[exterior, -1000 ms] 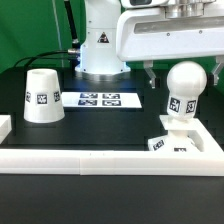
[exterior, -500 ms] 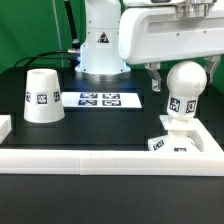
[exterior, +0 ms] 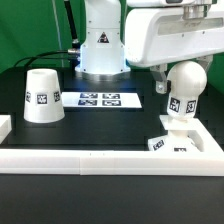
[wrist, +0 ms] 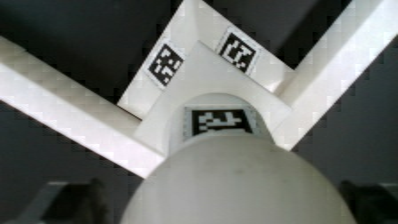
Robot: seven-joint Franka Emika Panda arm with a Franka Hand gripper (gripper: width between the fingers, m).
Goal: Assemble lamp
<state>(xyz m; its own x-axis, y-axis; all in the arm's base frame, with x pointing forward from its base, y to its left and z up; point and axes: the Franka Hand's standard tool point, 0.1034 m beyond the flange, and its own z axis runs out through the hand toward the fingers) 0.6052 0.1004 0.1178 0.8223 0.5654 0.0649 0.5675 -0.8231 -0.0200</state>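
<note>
Claw point(exterior: 186, 74) is down over the bulb and spread wide, one finger point(exterior: 160, 80) showing just beside the ball on the exterior view's left. The other side is harder to read from out there. On the wrist view the claw point(wrist: 217, 202) shows only as two dark blurs at either side of the ball, well apart. Whether the pads touch it, I cannot tell.

Now the surroundings. Black table point(exterior: 95, 130) underneath everything. Long white rail point(exterior: 100, 157) runs across the front and turns up at the exterior view's right, fencing that corner in. Behind stands the arm's white pedestal point(exterior: 100, 50), well clear. Shade point(exterior: 42, 95) stands upright, narrow end up, far off on the exterior view's left and nowhere near the claw's path. Marker board point(exterior: 100, 99) lies flat between shade and bulb, just in front of the pedestal.

Bulb point(exterior: 182, 98) stands upright on the base point(exterior: 168, 146), ball on top, tag facing front. From the wrist the ball point(wrist: 231, 180) fills the lower middle of the frame, and past it the base point(wrist: 201, 60) sits tucked into the rail's point(wrist: 71, 95) corner.
</note>
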